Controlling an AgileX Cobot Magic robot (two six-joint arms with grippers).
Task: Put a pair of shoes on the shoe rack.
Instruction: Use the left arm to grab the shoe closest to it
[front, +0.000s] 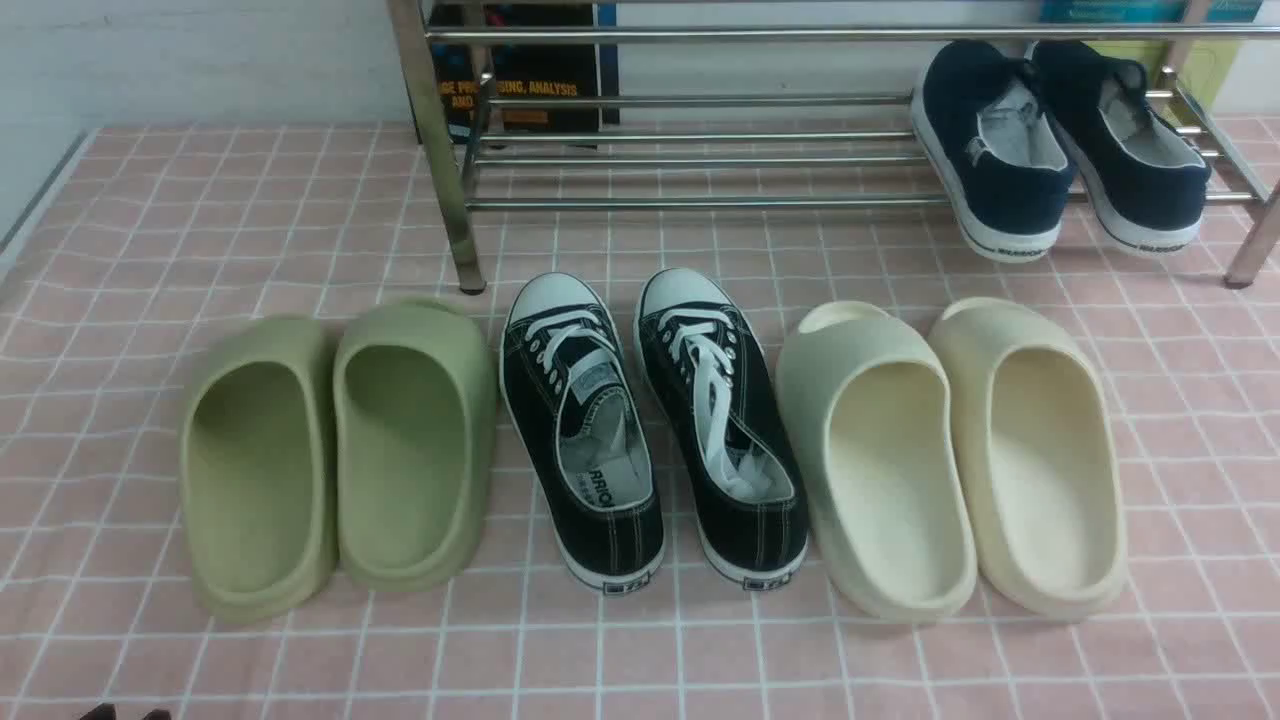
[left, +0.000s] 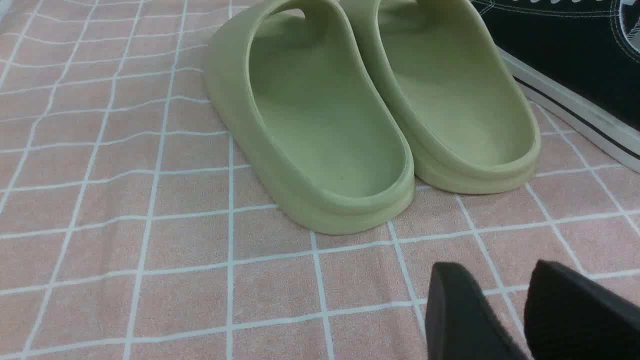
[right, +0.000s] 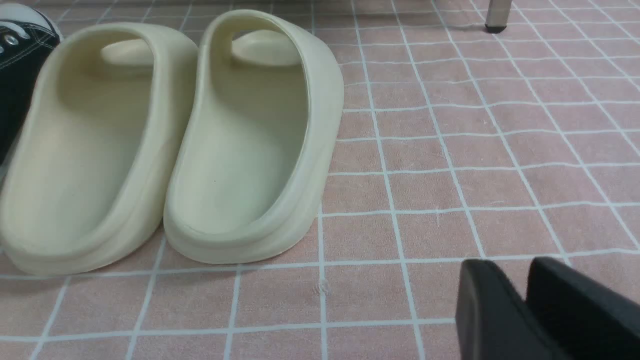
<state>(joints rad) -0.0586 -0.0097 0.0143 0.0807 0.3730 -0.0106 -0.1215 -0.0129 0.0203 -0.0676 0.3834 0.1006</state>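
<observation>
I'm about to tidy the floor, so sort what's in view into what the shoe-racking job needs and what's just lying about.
Needed:
- black sneakers
- rack
- left pincer
- right pincer

Just lying about:
- green slides
- cream slides
- navy shoes
- book

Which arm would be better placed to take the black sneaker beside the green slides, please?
Left, probably: the left pincer is open, near the green slides; the right pincer is part open, nearer the cream slides.
</observation>
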